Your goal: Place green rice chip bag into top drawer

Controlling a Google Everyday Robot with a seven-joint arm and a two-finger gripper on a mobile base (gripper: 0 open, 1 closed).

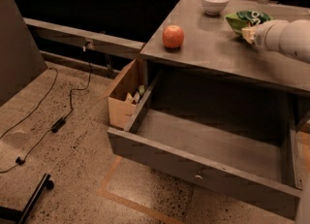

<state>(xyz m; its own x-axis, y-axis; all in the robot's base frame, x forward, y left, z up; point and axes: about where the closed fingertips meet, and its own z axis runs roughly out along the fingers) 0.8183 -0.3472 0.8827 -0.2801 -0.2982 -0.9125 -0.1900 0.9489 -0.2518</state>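
Observation:
The green rice chip bag (243, 18) lies crinkled on the grey tabletop at the back right, next to the white bowl. My gripper (248, 34) is at the end of the white arm (286, 38) that reaches in from the right. It sits at the bag's near edge and seems to touch it. The top drawer (203, 172) is pulled wide open below the tabletop. Its inside is bare and its small round knob (197, 177) faces front.
A red-orange apple (173, 37) stands on the tabletop (213, 53) near its left edge. A white bowl (214, 2) is at the back. A tan cardboard box (124, 96) stands on the floor by the drawer's left side. Cables (58, 121) and a black stand leg (34, 200) lie on the floor at left.

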